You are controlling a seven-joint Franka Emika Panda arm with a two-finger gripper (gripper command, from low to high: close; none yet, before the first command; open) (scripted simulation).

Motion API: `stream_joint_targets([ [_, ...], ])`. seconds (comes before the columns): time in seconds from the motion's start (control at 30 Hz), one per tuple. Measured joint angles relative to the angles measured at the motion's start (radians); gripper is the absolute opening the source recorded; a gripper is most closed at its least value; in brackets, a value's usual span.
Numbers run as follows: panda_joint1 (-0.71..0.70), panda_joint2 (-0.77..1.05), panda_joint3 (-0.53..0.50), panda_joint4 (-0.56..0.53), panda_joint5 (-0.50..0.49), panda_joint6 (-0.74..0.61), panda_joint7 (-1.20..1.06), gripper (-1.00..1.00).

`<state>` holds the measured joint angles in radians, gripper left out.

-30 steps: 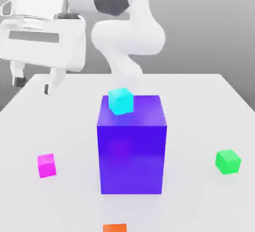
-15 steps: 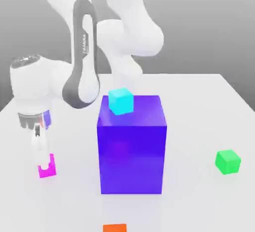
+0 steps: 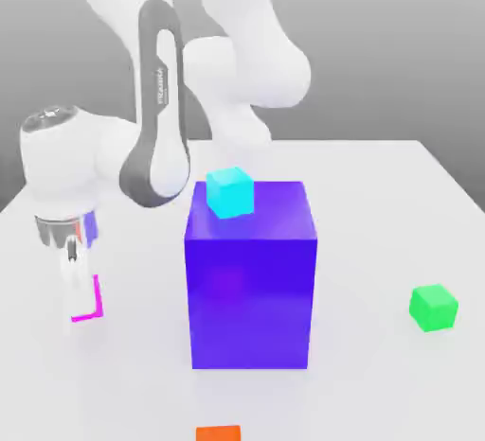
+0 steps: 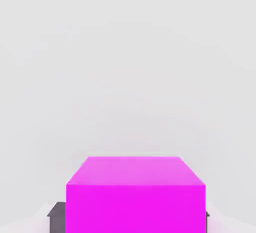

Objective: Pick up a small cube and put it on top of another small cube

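Item: white two-finger gripper (image 3: 76, 288) on a white arm, pointing straight down at a flat white tabletop (image 3: 379, 382), fingers clamped on the small cube (image 3: 94, 299), a plain bright magenta-pink block. The cube sits between the fingers just above the table; in the exterior view a finger covers most of it. The hand view shows the cube (image 4: 136, 197) close up, with a dark finger pad (image 4: 57, 216) against its side.

Surroundings: a large glossy blue-violet block (image 3: 250, 273) stands near the gripper, toward the exterior view's right, with a small cyan cube (image 3: 230, 191) on its top. A small green cube (image 3: 434, 307) lies well apart, beyond the block. A small orange piece (image 3: 218, 432) lies at the table's near edge.

Room: plain grey backdrop, no visible walls or furnishings.
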<state>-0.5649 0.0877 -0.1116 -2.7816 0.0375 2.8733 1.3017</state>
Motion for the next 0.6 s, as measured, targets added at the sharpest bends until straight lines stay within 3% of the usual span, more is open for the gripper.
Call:
stream_joint_targets([
  [0.27, 0.117, 0.108, 0.174, 0.231, -0.048, -0.033, -0.162, -1.00],
  [0.6, 0.368, 0.022, 0.466, 0.206, -0.063, -0.113, -0.220, -1.00],
])
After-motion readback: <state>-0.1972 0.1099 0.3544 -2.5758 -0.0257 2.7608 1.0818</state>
